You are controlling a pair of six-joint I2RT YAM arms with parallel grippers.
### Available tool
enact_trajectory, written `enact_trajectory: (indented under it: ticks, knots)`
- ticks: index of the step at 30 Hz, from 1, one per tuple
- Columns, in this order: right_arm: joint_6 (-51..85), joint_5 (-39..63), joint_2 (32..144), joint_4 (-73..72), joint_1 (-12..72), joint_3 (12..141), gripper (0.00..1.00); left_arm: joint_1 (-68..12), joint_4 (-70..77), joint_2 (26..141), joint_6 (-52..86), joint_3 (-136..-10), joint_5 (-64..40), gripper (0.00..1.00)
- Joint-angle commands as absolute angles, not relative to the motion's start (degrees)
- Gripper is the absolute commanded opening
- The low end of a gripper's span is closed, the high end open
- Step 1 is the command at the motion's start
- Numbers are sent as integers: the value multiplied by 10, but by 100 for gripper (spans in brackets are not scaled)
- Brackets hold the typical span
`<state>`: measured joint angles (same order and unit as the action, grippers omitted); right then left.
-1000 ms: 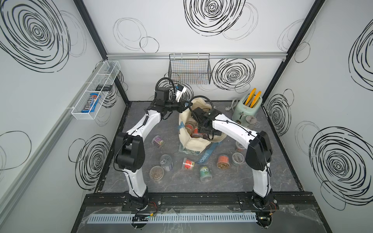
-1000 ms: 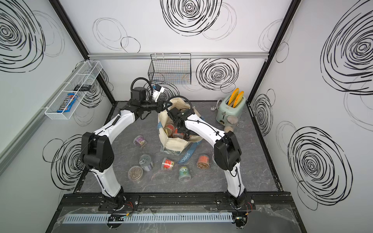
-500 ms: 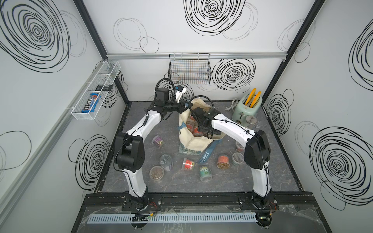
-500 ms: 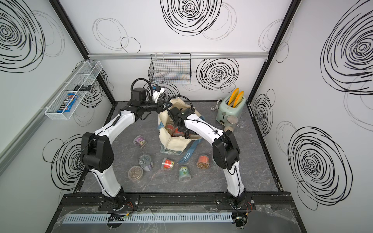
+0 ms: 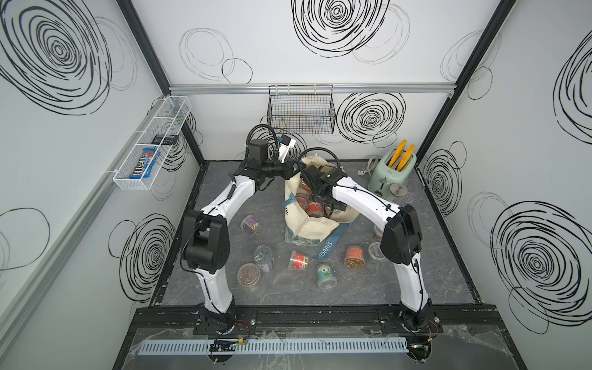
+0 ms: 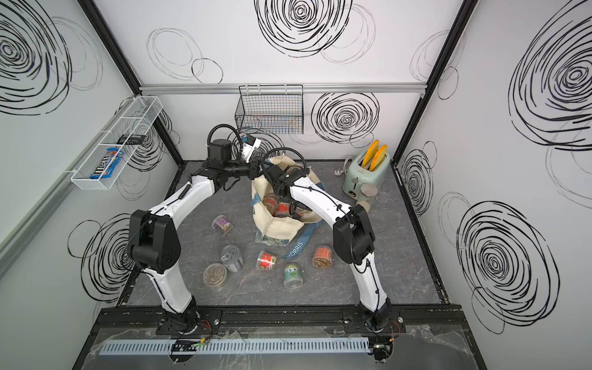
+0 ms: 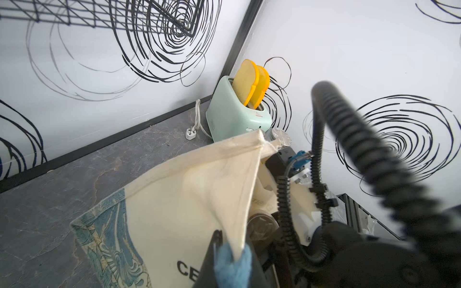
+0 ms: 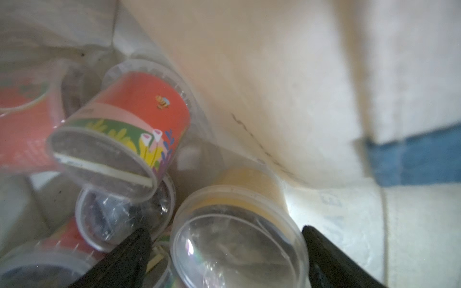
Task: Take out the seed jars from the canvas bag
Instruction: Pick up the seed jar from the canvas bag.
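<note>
- A white wire shelf (image 5: 150,150) on the left wall holds a candy pack (image 5: 144,163).
- The left pincer (image 7: 230,251) is pressed together on the canvas bag (image 7: 187,187). It pinches the cream rim, which rises in a peak at the bag's far-left edge.
- Loose seed jars lie on the grey surface (image 5: 224,192), out of the bag. A purple-labelled jar (image 5: 250,223) is nearest the left arm, and a brown-filled jar (image 5: 249,274) stands upright further forward.
- Rightwards along the front come a red-labelled jar (image 5: 299,260) on its side, a green-labelled jar (image 5: 326,275) and an orange-labelled jar (image 5: 354,256).
- The bag stands mid-surface in both top views with its mouth open upward. More jars show inside, and its blue MORRIS strap (image 5: 326,251) trails forward.
- The right pincer (image 8: 224,234) is down inside the bag and spread wide. One finger stands on each side of a yellow-labelled jar (image 8: 249,189); I cannot tell whether they touch it. A flowered red jar (image 8: 139,112) lies tilted just beside.
- A mint toaster (image 5: 392,174) with two yellow slices sits in the far right corner, with a metal-topped canister (image 5: 398,191) just beside it.
</note>
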<state>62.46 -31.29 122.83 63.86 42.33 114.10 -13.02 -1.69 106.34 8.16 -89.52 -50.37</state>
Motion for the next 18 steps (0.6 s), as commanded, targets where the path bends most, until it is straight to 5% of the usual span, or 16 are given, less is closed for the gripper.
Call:
enact_trajectory:
  ticks: [1, 7, 18]
  knots:
    - [649, -339, 1253, 695, 428, 1143, 97, -132, 71, 1017, 88, -904, -546, 0]
    - [649, -349, 1246, 688, 431, 1114, 100, -130, 70, 1016, 87, -903, -547, 0]
    - [631, -358, 1196, 668, 441, 1103, 83, -127, 70, 1016, 87, -903, -546, 0]
